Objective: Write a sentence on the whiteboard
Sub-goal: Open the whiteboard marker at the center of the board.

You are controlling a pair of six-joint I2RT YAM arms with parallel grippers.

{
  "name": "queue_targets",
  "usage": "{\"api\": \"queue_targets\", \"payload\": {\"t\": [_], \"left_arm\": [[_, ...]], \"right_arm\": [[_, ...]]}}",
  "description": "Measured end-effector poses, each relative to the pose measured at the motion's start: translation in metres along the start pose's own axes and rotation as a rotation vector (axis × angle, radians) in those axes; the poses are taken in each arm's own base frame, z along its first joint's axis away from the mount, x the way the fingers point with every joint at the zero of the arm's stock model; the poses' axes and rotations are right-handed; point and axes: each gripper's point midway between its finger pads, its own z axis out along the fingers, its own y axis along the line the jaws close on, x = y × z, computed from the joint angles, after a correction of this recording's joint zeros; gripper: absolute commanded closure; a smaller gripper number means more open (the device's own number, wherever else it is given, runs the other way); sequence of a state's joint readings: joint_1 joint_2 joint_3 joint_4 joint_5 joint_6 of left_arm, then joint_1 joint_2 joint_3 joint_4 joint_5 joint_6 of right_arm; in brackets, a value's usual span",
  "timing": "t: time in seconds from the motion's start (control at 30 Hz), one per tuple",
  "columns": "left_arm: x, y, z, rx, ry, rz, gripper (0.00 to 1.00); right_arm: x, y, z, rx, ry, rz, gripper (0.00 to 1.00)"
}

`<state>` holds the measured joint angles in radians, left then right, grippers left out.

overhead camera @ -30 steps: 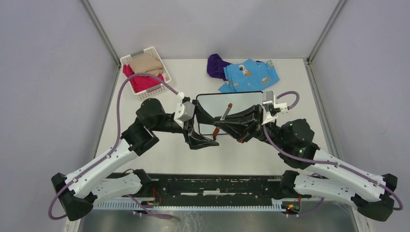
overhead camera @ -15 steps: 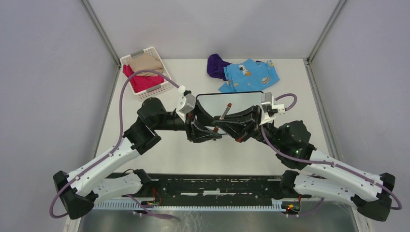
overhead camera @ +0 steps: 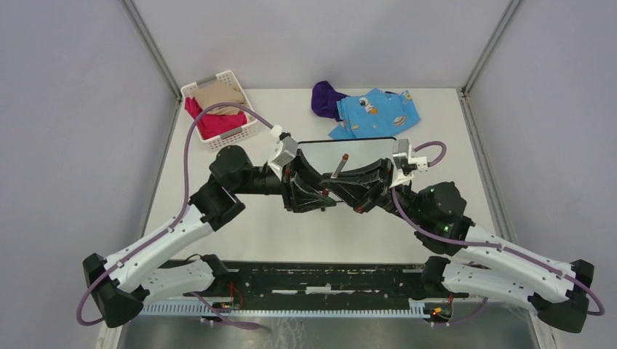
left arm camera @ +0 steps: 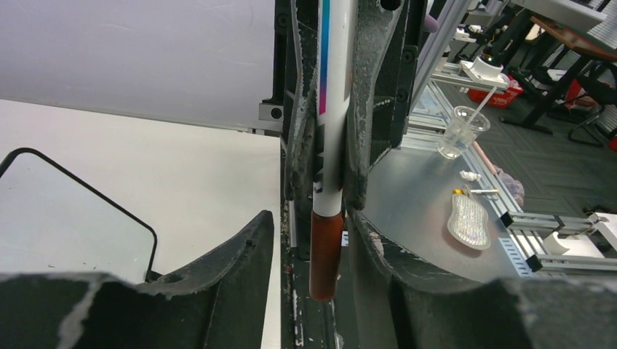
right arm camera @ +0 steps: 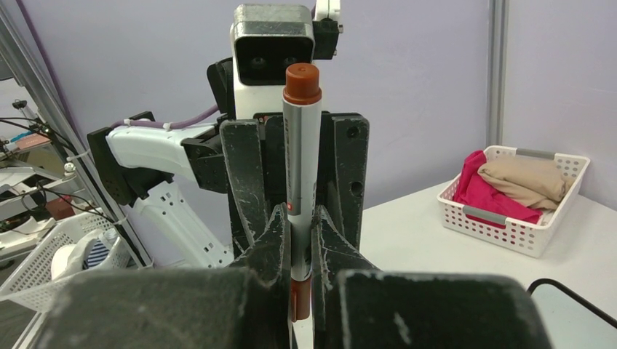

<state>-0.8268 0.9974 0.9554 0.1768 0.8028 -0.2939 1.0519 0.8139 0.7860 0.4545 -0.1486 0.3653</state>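
The whiteboard (overhead camera: 319, 152) lies flat at mid-table, partly covered by both grippers; its black-framed corner shows in the left wrist view (left arm camera: 73, 211). No sentence is in view on its bare parts. My right gripper (overhead camera: 335, 182) (right arm camera: 300, 211) is shut on a marker (overhead camera: 340, 167) (right arm camera: 300, 160), a grey-white barrel with reddish-brown ends, held tilted over the board. My left gripper (overhead camera: 324, 195) (left arm camera: 311, 218) faces it, fingers on either side of the marker's brown cap (left arm camera: 325, 254). A gap shows on both sides of the cap, so the jaws stand open.
A white slatted basket (overhead camera: 234, 129) (right arm camera: 509, 233) with pink and tan cloth stands at the back left. A blue printed garment (overhead camera: 375, 113) and a purple cloth (overhead camera: 327, 98) lie behind the board. The metal rail (overhead camera: 305, 280) runs along the near edge.
My left gripper has barely moved, and its jaws have narrowed around the cap. The right gripper has kept the marker almost still.
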Motion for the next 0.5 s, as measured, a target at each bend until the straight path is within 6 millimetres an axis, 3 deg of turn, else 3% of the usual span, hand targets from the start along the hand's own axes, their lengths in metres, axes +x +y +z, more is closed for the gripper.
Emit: {"api": "queue_targets", "payload": {"t": [0.13,0.27,0.5], "left_arm": [[-0.0013,-0.0006,0.0003,0.001,-0.005,-0.006,0.60],[-0.0021,-0.0018,0.0004,0.005,-0.007,-0.015,0.96],[-0.0015,-0.0028,0.0006,0.013,-0.006,-0.017,0.98]], "right_arm": [[0.0028,-0.0009,-0.0005,0.002,0.006,0.001,1.00],[0.0036,-0.0017,-0.0007,0.005,0.007,-0.002,1.00],[0.0031,-0.0051,-0.0012,0.024,-0.002,-0.002,1.00]]}}
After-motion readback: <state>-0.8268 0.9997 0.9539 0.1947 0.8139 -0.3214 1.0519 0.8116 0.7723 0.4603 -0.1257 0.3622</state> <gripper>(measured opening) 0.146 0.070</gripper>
